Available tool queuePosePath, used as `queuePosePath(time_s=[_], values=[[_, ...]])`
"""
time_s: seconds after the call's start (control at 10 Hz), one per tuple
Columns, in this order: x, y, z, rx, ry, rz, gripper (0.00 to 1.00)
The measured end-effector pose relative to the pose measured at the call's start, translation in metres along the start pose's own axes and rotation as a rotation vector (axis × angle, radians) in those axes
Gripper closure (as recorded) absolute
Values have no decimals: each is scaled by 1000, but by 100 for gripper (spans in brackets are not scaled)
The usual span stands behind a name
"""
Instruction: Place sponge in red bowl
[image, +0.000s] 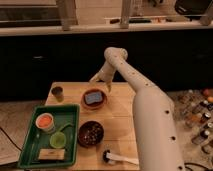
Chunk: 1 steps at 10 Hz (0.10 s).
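The blue-grey sponge lies inside the reddish-orange bowl near the back middle of the wooden table. My gripper hangs just above and behind the bowl, at the end of the white arm that reaches in from the right. It holds nothing that I can see.
A green tray at the front left holds a white cup with orange inside, a green item and a flat tan block. A dark brown bowl with speckled contents, a small dark cup and a white-handled tool are also on the table.
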<state>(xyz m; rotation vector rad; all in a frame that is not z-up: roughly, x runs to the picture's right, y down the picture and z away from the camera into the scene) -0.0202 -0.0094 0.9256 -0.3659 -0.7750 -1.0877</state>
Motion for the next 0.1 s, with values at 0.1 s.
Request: queuePosePath(time_s=[0.1], values=[[0, 0, 0, 0, 0, 0, 20]])
